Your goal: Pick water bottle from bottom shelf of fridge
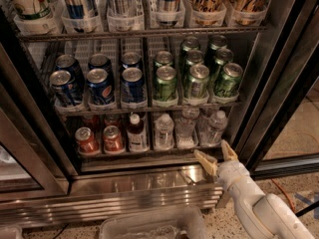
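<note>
The fridge (279, 83) stands open in front of me. On its bottom shelf (149, 151) stand three clear ribbed water bottles with white caps: one at the left (163, 131), one in the middle (187, 127) and one at the right (215, 128). Left of them are a white-capped bottle of dark reddish liquid (136, 132) and two red cans (99, 139). My gripper (217, 154) is white with tan fingers (205, 161). It is open and empty, just below and in front of the right water bottle, outside the shelf edge.
The rack above holds blue cans (99, 86) and green cans (194, 78). The top rack holds tall cans in clear lanes. The shiny steel base (139, 188) lies below the shelf. A clear plastic bin (149, 225) sits at the bottom. A dark door frame (30, 133) stands left.
</note>
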Controlling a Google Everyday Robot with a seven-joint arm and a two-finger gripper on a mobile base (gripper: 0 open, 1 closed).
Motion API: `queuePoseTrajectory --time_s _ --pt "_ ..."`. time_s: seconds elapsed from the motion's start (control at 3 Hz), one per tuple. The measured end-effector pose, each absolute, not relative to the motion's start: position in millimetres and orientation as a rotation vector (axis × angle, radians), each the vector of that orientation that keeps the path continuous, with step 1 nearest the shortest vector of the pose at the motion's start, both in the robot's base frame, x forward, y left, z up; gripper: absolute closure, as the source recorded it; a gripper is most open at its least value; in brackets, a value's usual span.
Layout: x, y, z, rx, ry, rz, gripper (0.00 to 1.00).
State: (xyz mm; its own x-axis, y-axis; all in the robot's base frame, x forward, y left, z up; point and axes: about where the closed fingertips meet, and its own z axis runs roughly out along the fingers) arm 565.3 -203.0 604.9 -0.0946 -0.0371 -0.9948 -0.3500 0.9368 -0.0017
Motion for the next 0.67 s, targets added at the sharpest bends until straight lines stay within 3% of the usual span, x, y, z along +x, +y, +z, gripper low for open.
queuePoseTrajectory --time_s 0.67 --pt "588.8 -202.1 600.4 -0.247 1.622 0.242 0.28"
